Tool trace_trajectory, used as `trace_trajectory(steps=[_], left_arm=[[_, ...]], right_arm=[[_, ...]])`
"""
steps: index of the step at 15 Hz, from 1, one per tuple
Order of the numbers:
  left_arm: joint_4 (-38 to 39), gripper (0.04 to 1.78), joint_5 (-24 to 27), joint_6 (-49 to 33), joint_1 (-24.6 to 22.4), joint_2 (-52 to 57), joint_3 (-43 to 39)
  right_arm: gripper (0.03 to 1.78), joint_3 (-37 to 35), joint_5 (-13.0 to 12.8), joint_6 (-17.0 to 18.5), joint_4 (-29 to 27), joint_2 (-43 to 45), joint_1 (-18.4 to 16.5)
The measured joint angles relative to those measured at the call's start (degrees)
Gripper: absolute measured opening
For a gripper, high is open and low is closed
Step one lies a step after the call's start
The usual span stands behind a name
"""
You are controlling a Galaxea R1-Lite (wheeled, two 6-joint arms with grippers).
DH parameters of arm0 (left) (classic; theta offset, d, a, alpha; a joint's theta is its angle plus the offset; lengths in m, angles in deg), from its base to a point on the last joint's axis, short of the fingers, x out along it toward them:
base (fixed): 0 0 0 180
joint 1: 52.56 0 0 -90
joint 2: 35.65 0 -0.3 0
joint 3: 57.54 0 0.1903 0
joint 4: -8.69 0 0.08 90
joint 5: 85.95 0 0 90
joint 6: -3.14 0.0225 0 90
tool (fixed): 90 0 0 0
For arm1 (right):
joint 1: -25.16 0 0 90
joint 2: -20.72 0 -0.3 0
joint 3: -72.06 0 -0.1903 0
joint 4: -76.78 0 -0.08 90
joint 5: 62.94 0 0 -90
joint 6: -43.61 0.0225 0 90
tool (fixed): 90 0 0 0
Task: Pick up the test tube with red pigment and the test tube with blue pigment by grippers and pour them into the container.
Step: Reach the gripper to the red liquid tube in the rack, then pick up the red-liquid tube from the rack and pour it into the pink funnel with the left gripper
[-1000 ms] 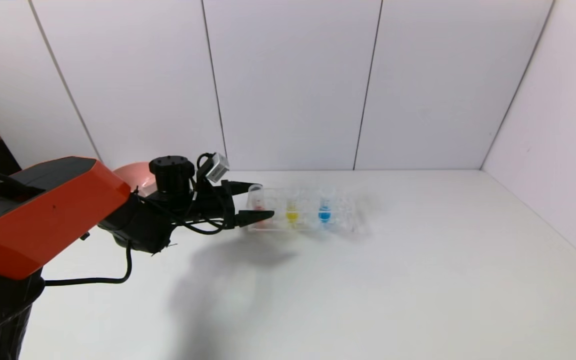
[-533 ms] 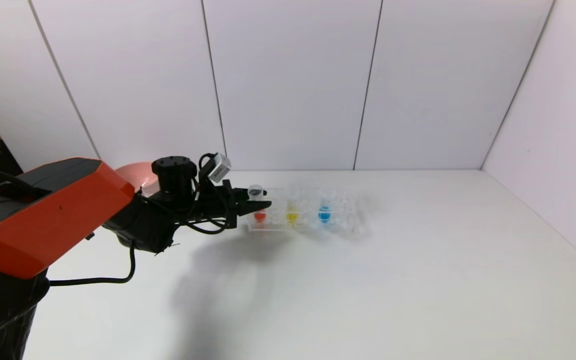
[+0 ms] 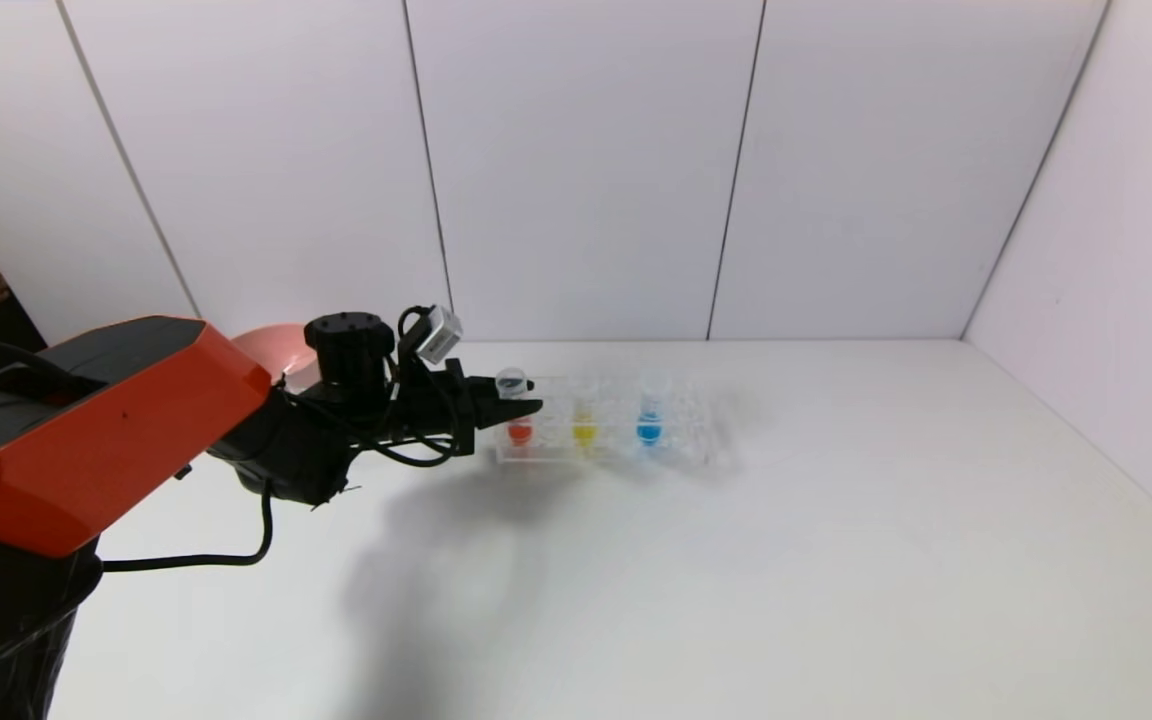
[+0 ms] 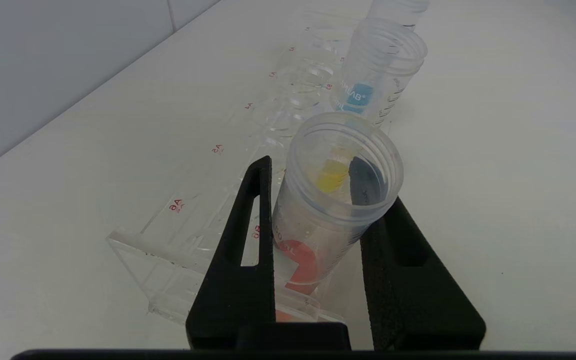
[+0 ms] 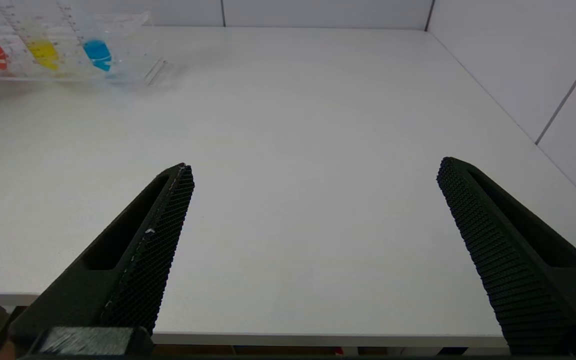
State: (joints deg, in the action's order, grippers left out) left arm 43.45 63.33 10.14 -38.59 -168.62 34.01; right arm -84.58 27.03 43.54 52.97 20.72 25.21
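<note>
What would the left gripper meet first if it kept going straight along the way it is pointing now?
The left gripper is already shut on the test tube with red pigment, in the clear rack. Pushing on would probably drive that tube into the yellow tube standing next in line, though the gap is unclear.

Three tubes, red (image 3: 519,432), yellow (image 3: 584,432) and blue (image 3: 648,431), stand in one clear rack (image 3: 696,440); one pink bowl (image 3: 271,348) sits to the left of it.
</note>
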Motion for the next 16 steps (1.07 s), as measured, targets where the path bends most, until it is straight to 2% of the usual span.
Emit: trace_trajectory(steps=[9, 16], left_arm=[[-0.6, 0.5, -0.1, -2.8, -0.2, 4.0, 1.2], [-7.0, 0.5, -0.7, -3.1, -0.6, 10.5, 3.3]], right_arm=[[1.77, 0.0, 0.0, 0.0, 0.0, 0.0, 0.0], [1.77, 0.0, 0.0, 0.0, 0.0, 0.0, 0.0]])
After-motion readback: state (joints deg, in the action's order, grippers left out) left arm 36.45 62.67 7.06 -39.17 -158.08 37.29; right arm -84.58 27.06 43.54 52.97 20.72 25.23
